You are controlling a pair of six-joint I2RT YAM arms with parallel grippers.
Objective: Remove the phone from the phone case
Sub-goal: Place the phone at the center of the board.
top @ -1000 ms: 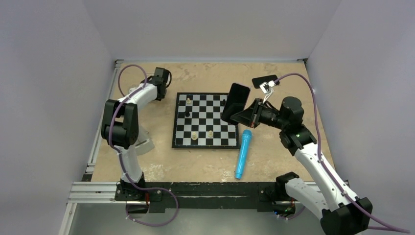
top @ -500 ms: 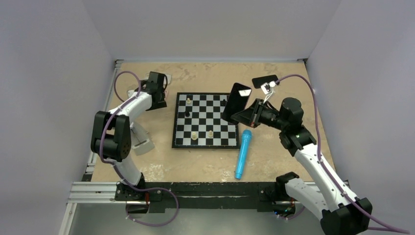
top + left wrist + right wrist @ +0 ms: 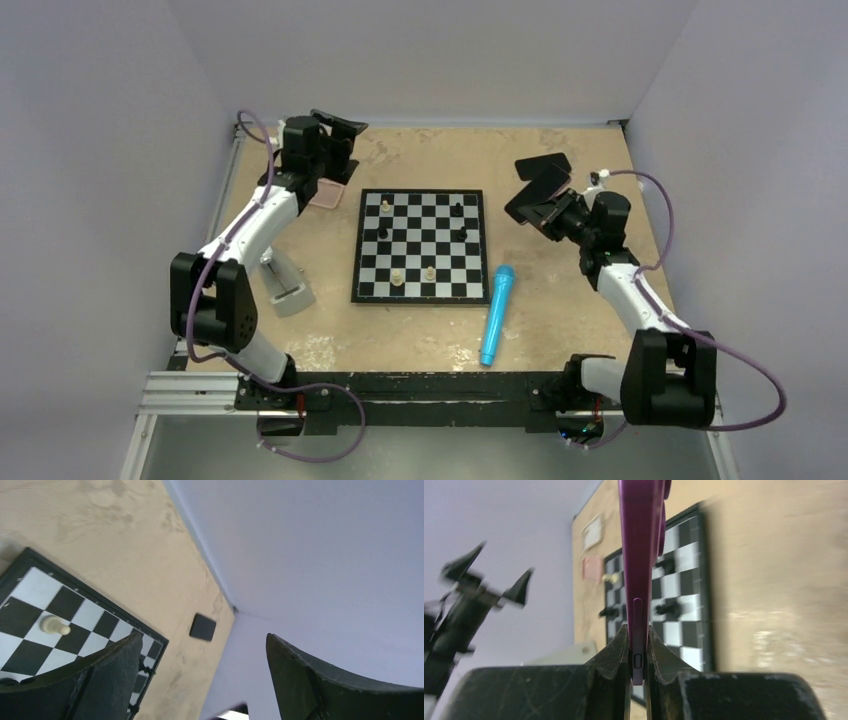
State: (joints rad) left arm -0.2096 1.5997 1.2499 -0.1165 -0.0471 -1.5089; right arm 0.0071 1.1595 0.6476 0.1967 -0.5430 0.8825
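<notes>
The phone (image 3: 528, 192) has a dark face and a purple edge (image 3: 640, 540), and it hangs tilted above the table just right of the chessboard. My right gripper (image 3: 546, 207) is shut on its lower end, one finger (image 3: 616, 647) on each face. The pink phone case (image 3: 325, 194) lies flat on the table at the board's back left corner; the right wrist view shows it as a pink patch (image 3: 591, 567). My left gripper (image 3: 345, 140) hovers open above the case with nothing between its fingers (image 3: 117, 662).
The chessboard (image 3: 420, 283) holds several black and white pieces. A blue cylinder (image 3: 497, 314) lies beside its right edge. A flat black rectangle (image 3: 543, 163) rests at the back right, also seen from the left wrist (image 3: 203, 627). A white bracket (image 3: 287, 292) stands on the left.
My left gripper opened and swung up toward the back wall, leaving the pink case on the table. My right arm drew the phone right, off the board's edge.
</notes>
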